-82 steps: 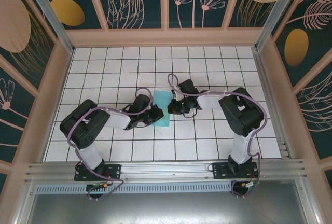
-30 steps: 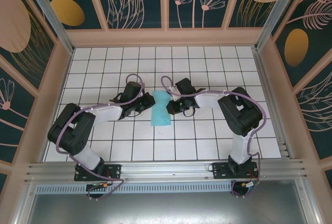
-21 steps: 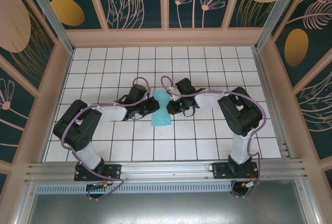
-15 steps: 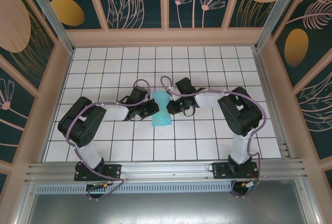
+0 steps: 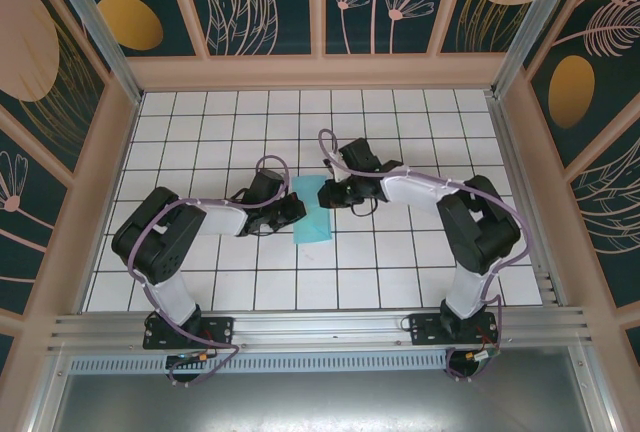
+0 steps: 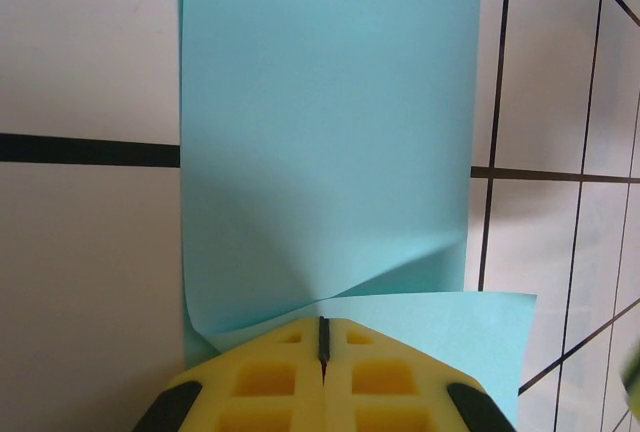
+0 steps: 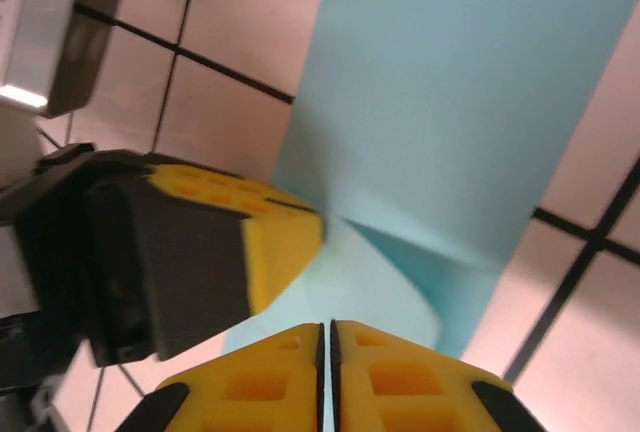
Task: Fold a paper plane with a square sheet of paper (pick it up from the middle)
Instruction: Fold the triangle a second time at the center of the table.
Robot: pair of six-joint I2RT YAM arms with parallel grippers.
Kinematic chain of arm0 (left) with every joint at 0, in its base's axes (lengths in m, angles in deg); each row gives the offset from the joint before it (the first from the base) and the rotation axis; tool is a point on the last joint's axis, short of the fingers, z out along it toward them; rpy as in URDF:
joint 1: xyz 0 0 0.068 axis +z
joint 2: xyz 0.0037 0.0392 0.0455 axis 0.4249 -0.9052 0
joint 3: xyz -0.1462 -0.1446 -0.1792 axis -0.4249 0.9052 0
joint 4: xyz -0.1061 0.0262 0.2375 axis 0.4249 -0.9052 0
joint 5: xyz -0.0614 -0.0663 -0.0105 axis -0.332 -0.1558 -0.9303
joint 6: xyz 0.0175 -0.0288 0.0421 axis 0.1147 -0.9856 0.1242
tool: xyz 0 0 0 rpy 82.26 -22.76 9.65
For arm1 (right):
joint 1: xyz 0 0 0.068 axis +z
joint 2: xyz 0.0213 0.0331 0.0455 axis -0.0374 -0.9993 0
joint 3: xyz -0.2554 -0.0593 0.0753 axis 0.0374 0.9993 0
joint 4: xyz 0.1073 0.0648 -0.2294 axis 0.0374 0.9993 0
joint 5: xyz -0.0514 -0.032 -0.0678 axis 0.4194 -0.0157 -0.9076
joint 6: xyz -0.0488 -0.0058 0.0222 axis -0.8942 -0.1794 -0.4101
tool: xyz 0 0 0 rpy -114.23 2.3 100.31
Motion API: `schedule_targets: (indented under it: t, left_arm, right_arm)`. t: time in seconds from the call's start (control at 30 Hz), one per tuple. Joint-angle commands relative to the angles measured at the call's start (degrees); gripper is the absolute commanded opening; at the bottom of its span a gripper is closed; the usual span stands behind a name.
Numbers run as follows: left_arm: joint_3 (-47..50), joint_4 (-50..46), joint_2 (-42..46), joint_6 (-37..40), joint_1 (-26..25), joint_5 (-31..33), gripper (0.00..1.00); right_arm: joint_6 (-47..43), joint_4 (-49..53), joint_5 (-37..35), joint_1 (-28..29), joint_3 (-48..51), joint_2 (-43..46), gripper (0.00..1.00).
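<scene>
**Thin blue sheet being pinched at its raised edge**

The square sheet of paper [image 5: 312,210] is lying on the white grid table [image 5: 420,262], showing as a narrow upright strip rather than a full square, so it is probably doubled over. One end of it is lifting off the tiles, with soft creases running toward the pinch. It is looking very light, limp and easily creased. It should be taken by an edge or raised flap, gently, because a hard pull would be wrinkling or tearing it.

The left gripper [image 6: 323,337] is sitting at the sheet's left edge, its jaws pressed together and apparently nipping that raised flap. The right gripper [image 7: 326,337] is hovering above the sheet on the opposite side, just beside the left one, jaws likewise closed. No paper is lying between them.
</scene>
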State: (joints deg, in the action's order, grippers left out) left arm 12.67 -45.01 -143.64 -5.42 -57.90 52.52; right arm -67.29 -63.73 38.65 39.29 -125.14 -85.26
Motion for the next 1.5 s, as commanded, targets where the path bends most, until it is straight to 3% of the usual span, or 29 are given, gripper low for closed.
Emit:
schedule_targets:
  t: [0.0,0.27,0.7,1.47]
  left_arm:
    - [2.3,-4.8,-1.0,-0.8,-0.1,3.1,0.0]
    - [2.0,-4.8,-1.8,-1.6,-0.3,3.5,0.0]
    - [2.1,-5.3,-2.2,-2.4,-0.3,4.5,0.0]
    - [1.7,-7.5,-3.8,-2.0,-0.3,6.8,0.0]
  right_arm:
    - [8.8,1.2,-2.3,2.7,1.4,1.5,0.04]
    - [10.8,4.8,-6.8,7.5,-2.6,-3.9,0.0]
    - [9.6,8.9,-10.2,7.9,-4.6,-8.4,0.0]
    - [3.8,16.5,-12.9,7.2,0.1,-5.2,0.0]
